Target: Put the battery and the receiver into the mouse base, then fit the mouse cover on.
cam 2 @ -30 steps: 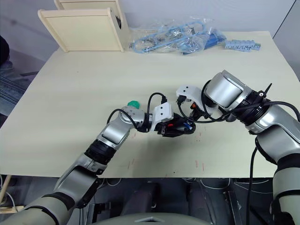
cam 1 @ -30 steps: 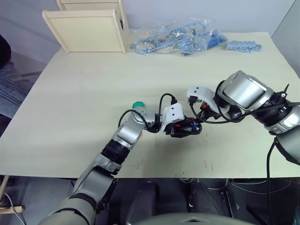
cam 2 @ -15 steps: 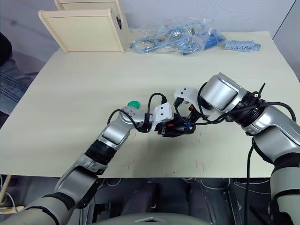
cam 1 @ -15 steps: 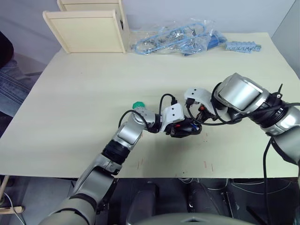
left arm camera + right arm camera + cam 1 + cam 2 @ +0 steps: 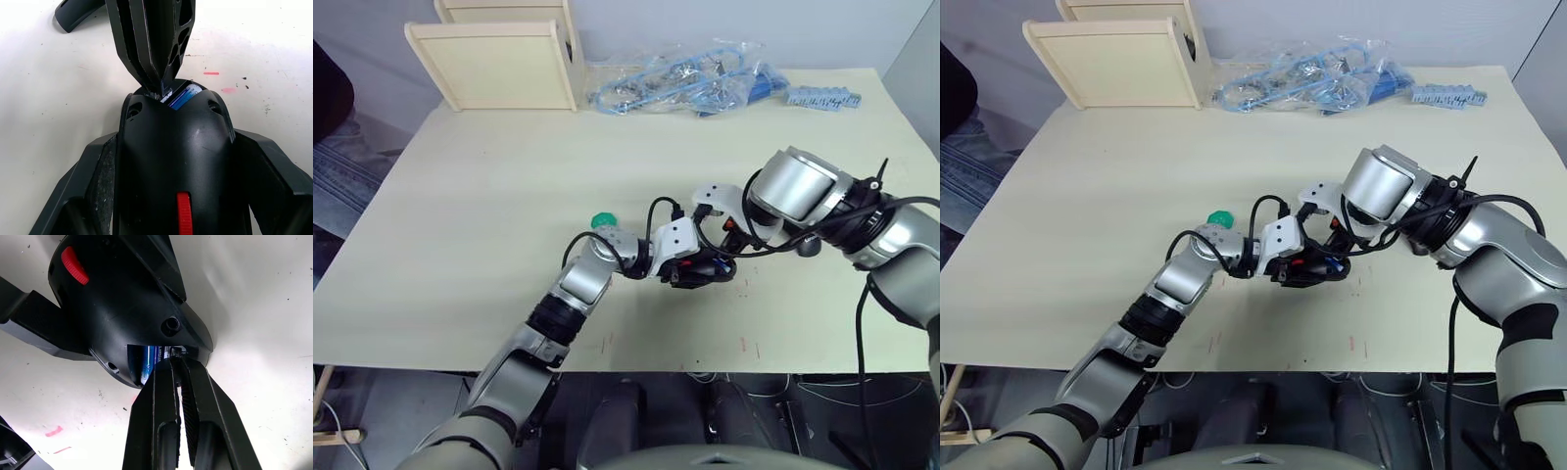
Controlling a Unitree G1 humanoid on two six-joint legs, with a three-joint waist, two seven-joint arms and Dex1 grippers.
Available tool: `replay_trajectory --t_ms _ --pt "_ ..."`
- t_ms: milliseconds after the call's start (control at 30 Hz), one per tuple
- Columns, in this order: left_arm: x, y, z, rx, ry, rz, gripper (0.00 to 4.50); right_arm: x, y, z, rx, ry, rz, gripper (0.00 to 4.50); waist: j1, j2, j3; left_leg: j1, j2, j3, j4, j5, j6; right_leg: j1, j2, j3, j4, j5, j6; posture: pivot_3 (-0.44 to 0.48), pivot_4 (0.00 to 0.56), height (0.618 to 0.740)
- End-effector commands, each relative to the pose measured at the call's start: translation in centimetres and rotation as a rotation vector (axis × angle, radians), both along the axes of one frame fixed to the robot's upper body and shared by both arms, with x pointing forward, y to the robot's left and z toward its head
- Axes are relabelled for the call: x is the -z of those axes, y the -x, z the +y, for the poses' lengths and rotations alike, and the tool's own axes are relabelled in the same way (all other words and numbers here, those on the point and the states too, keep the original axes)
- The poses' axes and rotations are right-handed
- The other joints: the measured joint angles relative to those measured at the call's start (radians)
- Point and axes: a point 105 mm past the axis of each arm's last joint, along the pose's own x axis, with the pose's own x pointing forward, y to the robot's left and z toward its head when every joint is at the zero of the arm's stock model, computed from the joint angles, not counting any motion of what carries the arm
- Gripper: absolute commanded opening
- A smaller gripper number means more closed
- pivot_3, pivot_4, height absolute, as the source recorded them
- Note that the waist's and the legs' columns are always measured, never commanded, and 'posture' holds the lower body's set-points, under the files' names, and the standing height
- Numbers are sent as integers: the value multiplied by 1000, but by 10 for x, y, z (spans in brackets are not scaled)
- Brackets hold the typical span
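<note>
Green round disc (image 5: pixel 602 221) lies on the pale wooden worktop (image 5: pixel 489 196) left of centre, well clear of the work and just beside the left forearm.

Left gripper (image 5: pixel 690 271): clamped on the black oval plastic mouse base (image 5: pixel 173 161), one finger against each long side, holding it near the middle of the worktop, towards the near edge. A red tab shows on the shell.

Small blue-and-white cylindrical battery (image 5: pixel 182 96) sits in the open hollow at the end of the base, partly under the shell edge. Whether it is fully seated cannot be told.

Right gripper (image 5: pixel 180 369): fingers drawn narrow, nearly together, tips at the battery bay. It looks to be pressing at the bay rather than carrying anything.

Handling, as judged: the base is light, rigid and smooth, so the side hold suits it but could slip under a hard push. The battery is stiff, slick and apt to roll; press it on the barrel, gently.

Far edge: clear bag of blue parts (image 5: pixel 680 78).
</note>
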Motion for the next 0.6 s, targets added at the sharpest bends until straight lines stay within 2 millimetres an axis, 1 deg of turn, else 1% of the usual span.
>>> replay_trajectory --t_ms 33,167,233,267,333,500,600 --pt "8 3 -5 -8 -15 3 2990 4 5 7 -17 -17 38 0 0 0 0 0 0 0 0 0 0 0 0 0 0 0 0 0 150 740" --pt "8 3 -5 -7 -15 4 2990 6 7 7 -12 -23 50 0 0 0 0 0 0 0 0 0 0 0 0 0 0 0 0 0 150 740" --pt "9 4 -5 -8 -17 5 2990 6 5 6 -10 -27 40 677 0 0 0 0 0 0 0 0 0 0 0 0 0 0 0 0 150 740" --pt "9 4 -4 -9 -17 6 2990 4 4 6 -11 -32 31 870 0 0 -1 0 0 0 0 0 0 0 0 0 0 0 0 0 150 740" --pt "9 4 -4 -10 -18 8 2990 -3 4 4 2 -52 19 1701 -1 0 -1 0 0 0 0 0 1 0 0 0 0 0 0 0 150 740" --pt "9 4 -4 -11 -18 9 2990 -20 6 -6 13 -75 -2 1736 2 0 -1 -1 -1 0 0 0 0 0 -1 -1 -1 0 0 0 150 740" --pt "9 3 -4 -12 -18 10 2990 -39 7 -22 28 -103 -58 1736 3 1 -1 -1 -1 -1 0 0 1 0 -1 -1 -1 0 0 0 150 740"
